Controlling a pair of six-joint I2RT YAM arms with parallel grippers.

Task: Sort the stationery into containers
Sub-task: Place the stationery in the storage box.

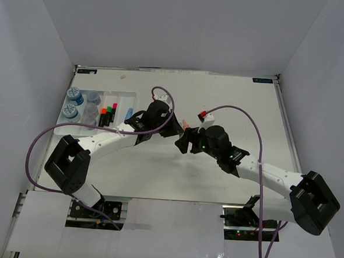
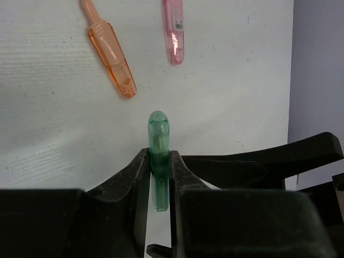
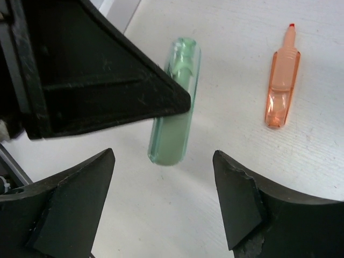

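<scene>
The left gripper [image 2: 159, 161] is clamped on the green marker [image 2: 158, 134], whose tip juts out past its fingertips. The right gripper [image 3: 164, 156] stands open around the marker's free end, gripping nothing. The step in hand looks like carrying this marker away. The next move would be to swing it over the tray [image 1: 124, 98], just to the left gripper's left, and release it there.

In the left wrist view, the middle of the translucent green plastic marker [image 2: 158, 134] is pinched between the closed black fingers [image 2: 137, 172] of the left end effector [image 2: 159, 161]. The top edge cuts off the tip of the translucent orange marker [image 2: 112, 56] and the upper part of the translucent pink marker [image 2: 173, 32]. From overhead the green marker cannot be made out.
</scene>
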